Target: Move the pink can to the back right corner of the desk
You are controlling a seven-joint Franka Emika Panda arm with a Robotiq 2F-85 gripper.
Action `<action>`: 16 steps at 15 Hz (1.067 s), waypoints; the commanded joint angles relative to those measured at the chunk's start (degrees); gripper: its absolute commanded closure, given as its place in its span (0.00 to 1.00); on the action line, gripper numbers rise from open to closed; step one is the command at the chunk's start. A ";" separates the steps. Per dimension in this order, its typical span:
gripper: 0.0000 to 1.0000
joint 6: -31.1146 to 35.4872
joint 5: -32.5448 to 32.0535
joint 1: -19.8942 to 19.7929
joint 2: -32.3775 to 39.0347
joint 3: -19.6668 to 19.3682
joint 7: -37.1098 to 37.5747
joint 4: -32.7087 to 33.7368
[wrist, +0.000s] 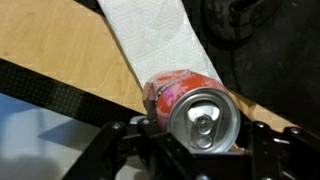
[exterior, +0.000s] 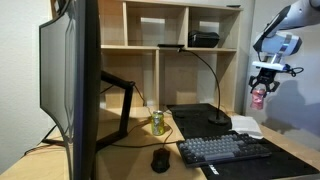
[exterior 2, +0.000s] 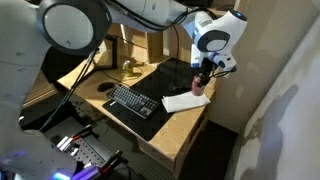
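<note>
The pink can (wrist: 183, 98) has a pink-red body and a silvery top. My gripper (wrist: 200, 135) is shut on it, a finger on each side. In both exterior views the gripper (exterior: 260, 88) (exterior 2: 201, 75) holds the can (exterior: 259, 97) (exterior 2: 199, 85) in the air above the light-wood desk (exterior: 290, 145) (exterior 2: 190, 120), over its end by the white paper. In the wrist view the desk (wrist: 70, 60) and the white paper (wrist: 150, 40) lie below the can.
A yellow-green can (exterior: 157, 122) (exterior 2: 127, 67) stands near the monitor (exterior: 70, 90). A dark keyboard (exterior: 225, 150) (exterior 2: 131, 100) lies on a black mat (exterior 2: 150, 95). A mouse (exterior: 160, 159), a desk lamp (exterior: 218, 118) and a cubby shelf (exterior: 170, 45) are also there.
</note>
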 commanded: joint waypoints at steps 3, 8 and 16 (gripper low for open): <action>0.33 -1.39 -1.20 -0.36 -4.13 -0.97 -7.88 -6.65; 0.58 -2.65 -2.94 0.38 -3.22 -0.96 -8.93 -5.79; 0.58 -1.73 -9.66 -2.09 -7.88 -0.48 -38.37 -22.43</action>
